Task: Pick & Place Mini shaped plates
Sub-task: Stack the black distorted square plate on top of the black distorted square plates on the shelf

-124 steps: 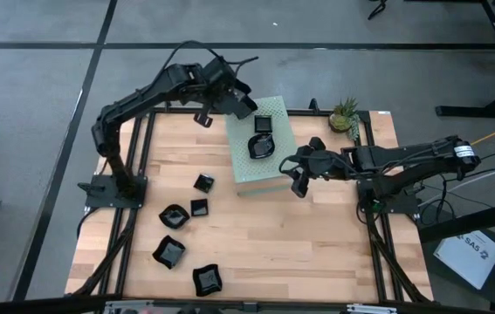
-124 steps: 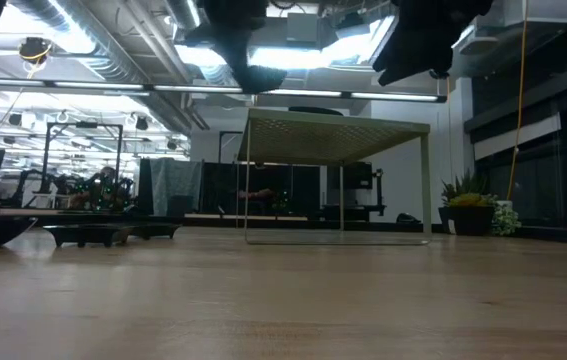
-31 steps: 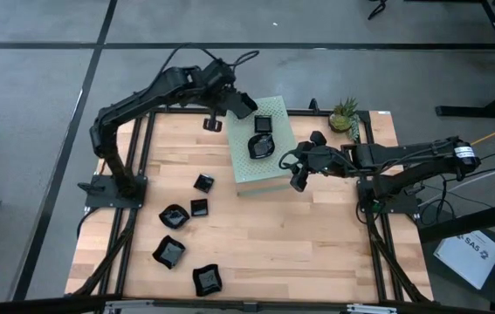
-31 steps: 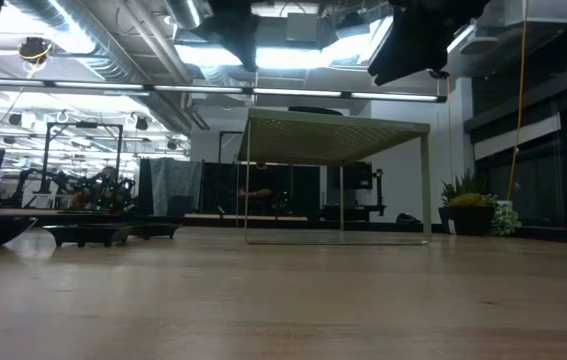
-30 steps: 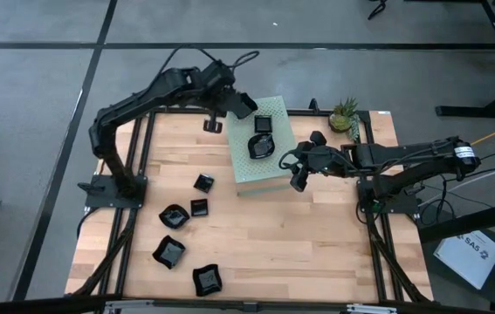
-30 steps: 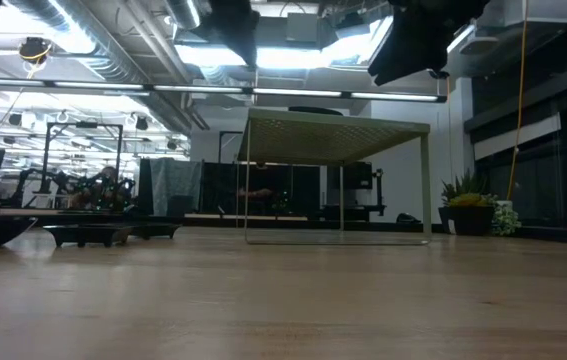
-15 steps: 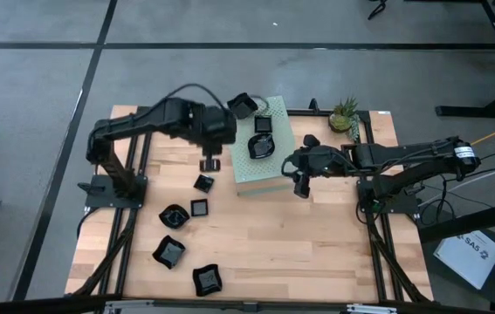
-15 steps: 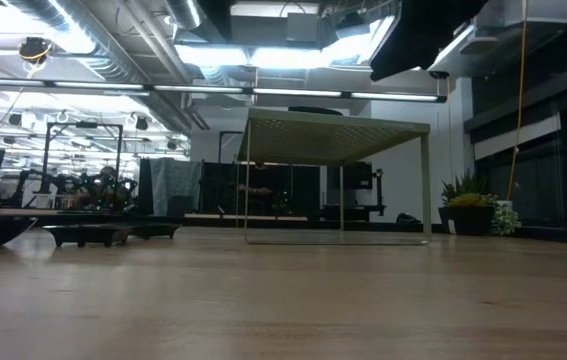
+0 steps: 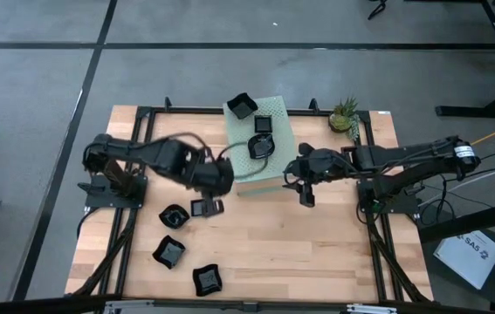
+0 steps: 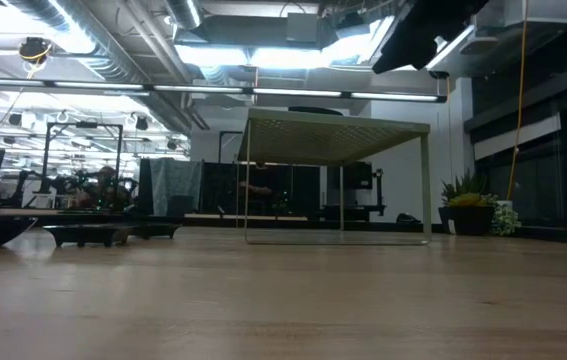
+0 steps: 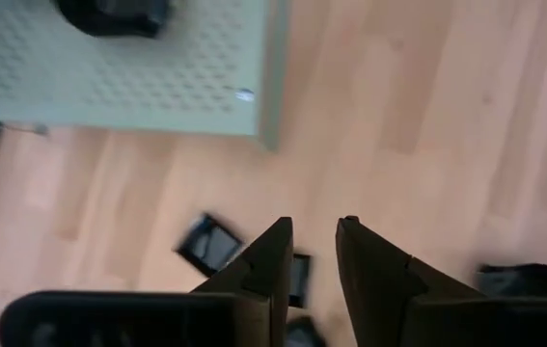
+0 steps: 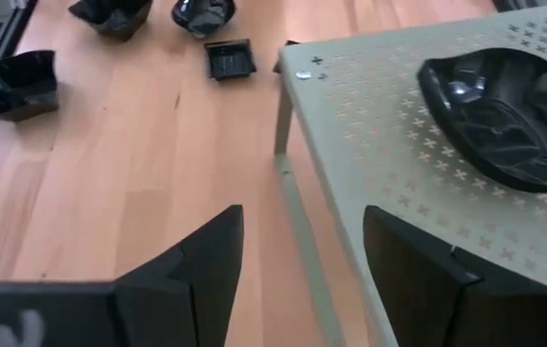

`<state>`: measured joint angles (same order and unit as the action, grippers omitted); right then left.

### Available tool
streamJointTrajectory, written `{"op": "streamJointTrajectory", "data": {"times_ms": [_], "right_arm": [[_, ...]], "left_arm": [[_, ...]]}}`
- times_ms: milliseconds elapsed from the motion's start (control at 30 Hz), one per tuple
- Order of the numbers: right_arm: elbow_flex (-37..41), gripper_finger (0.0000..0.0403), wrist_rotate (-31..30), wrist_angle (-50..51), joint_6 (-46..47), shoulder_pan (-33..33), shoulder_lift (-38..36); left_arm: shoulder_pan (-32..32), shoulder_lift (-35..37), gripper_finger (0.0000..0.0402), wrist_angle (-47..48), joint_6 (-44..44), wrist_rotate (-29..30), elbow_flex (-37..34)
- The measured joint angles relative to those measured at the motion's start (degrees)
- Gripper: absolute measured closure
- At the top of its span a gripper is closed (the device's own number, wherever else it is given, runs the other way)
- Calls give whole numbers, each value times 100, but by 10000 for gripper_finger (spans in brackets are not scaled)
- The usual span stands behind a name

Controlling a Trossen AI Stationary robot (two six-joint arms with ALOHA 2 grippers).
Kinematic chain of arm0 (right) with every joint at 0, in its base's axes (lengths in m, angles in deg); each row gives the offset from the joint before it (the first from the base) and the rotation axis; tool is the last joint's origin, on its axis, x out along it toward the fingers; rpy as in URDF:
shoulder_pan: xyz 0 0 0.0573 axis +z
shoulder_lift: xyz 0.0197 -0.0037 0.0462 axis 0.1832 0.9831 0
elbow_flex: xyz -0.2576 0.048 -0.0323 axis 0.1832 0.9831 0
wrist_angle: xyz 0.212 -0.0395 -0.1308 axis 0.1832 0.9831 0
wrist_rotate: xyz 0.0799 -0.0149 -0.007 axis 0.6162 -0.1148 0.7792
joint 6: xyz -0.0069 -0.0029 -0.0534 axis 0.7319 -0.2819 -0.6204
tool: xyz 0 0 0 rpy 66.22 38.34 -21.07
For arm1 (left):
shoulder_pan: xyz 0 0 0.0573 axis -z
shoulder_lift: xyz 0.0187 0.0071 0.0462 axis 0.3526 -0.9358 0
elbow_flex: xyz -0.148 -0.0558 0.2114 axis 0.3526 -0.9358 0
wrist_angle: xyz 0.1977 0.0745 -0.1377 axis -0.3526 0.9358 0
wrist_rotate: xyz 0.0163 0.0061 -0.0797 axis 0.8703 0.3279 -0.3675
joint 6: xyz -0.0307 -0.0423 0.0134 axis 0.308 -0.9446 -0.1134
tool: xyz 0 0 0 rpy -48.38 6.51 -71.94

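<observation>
The left gripper (image 9: 216,206) has swung back from the pale green perforated box (image 9: 278,179), leaving a third glossy black mini plate (image 9: 242,106) at its far corner; one placement appears complete. It now hovers over the small square plates (image 9: 200,208) on the wooden table (image 9: 317,244), jaws narrowly parted and empty. The right gripper (image 9: 307,193) waits beside the box, half open.

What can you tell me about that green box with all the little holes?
The pale green box looks like thin metal dotted with tiny holes. It stands upside down like a little table on thin legs, at the wooden table's far edge, open underneath. Three black plates sit on top. Neither gripper touches it.
</observation>
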<state>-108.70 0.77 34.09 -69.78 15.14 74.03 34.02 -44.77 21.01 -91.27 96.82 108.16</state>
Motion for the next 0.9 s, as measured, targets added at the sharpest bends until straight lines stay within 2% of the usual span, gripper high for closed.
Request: {"op": "streamJointTrajectory", "data": {"times_ms": [433,767,900], "right_arm": [[0,191,2,0,-23,784,0],[-1,191,-194,-44,297,1260,2],[-1,191,-197,-47,313,1400,2]], "left_arm": [[1445,-870,323,-298,-1625,-158,-2],[2199,-1701,327,-1509,-2432,-873,-2],[2515,-1985,327,-1931,-2600,-903,-2]]}}
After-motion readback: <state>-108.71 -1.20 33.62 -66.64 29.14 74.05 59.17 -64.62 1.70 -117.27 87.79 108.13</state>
